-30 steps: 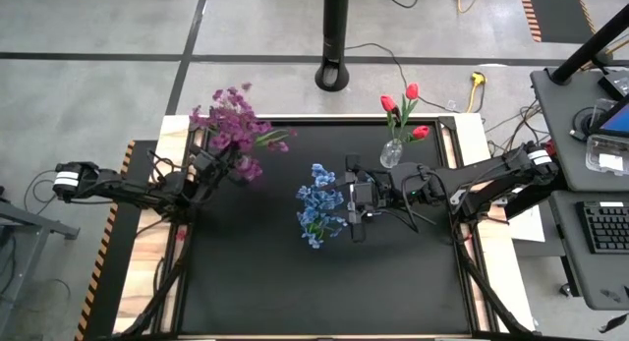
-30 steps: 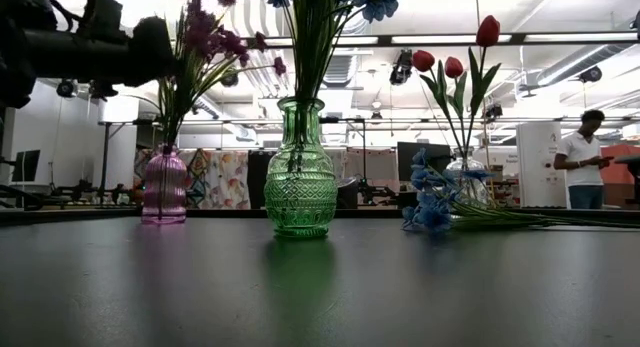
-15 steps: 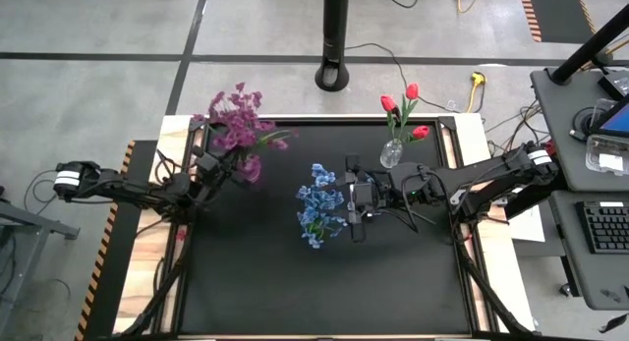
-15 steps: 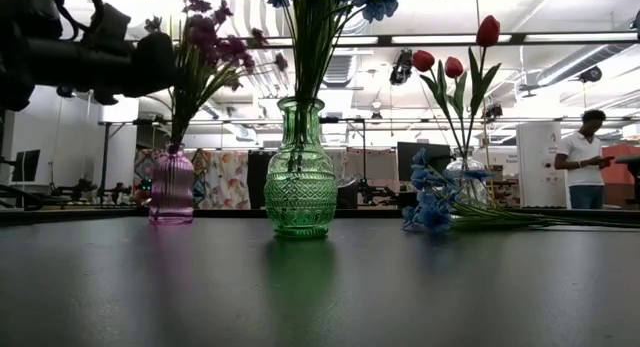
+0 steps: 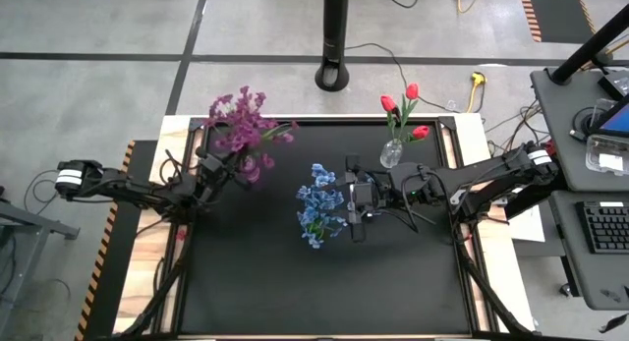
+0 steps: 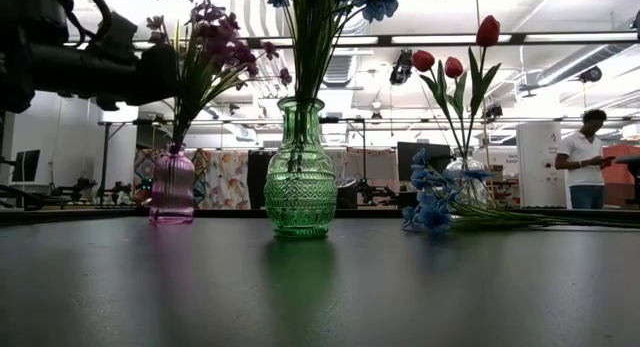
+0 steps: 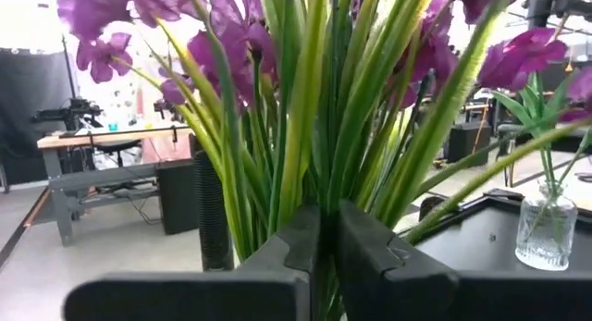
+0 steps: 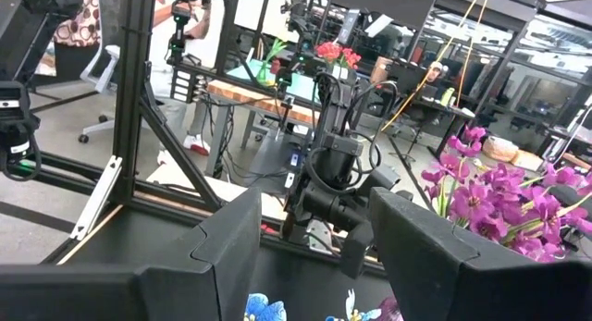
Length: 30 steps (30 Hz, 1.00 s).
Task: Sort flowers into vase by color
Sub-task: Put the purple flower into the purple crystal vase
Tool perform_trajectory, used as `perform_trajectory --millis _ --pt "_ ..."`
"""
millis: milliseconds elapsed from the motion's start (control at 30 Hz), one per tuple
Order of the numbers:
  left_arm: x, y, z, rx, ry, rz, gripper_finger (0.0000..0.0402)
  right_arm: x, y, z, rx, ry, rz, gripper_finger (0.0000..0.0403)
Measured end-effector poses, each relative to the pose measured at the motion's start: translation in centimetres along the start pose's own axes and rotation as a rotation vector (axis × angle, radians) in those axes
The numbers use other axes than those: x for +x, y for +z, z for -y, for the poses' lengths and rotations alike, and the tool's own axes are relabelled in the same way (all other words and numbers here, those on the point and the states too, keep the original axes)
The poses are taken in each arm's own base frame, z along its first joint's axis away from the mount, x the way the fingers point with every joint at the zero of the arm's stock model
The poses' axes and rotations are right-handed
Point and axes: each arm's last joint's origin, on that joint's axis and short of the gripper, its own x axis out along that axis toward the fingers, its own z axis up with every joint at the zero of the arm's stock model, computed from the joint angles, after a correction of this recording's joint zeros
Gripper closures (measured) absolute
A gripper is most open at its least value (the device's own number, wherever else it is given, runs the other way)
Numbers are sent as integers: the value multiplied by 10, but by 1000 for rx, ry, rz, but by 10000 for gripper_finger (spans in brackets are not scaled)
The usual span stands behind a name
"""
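Purple flowers (image 5: 241, 127) stand with their stems in a pink vase (image 6: 172, 187) at the table's far left. My left gripper (image 7: 326, 247) is shut at their green stems, about halfway up. Blue flowers (image 5: 319, 203) fill a green vase (image 6: 300, 172) at the centre. My right gripper (image 5: 356, 200) hovers open just right of those blossoms, with nothing between its fingers. Red flowers (image 6: 455, 65) stand in a clear vase (image 6: 466, 179) at the far right. One more blue flower (image 6: 430, 207) lies on the table, its stem pointing right. My left gripper comes at the purple flowers' stems (image 7: 319, 187) roughly level from the table's left, well above the vase's neck. The shut fingertips (image 7: 365, 252) hide the exact place, so I cannot tell how many stems are pinched. The stems' lower ends stay in the vase and the bunch leans right.
A black pole's base (image 5: 334, 78) stands on the floor beyond the table's far edge. A person (image 6: 583, 162) stands far off in the room at the right. The dark mat's near half (image 5: 324, 282) is open.
My left gripper has tipped a little while staying shut. The purple bunch has swung toward the table's right and far side, and the pink vase has slid slightly right along the table. The right arm has kept still.
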Motion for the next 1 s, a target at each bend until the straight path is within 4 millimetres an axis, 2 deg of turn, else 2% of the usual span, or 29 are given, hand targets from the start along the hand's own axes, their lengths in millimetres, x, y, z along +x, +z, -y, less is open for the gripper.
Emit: perform_trajectory --millis 233,667,833,1000 --pt "0 1 0 -20 13 1 360 0 0 0 0 0 0 209" --pt "-5 10 3 -47 -40 52 271 0 0 0 0 0 -1 209" --pt "-5 15 2 -34 -41 89 271 0 0 0 0 0 -1 209" --pt "-5 14 2 -17 -19 77 307 0 0 0 0 0 -1 209"
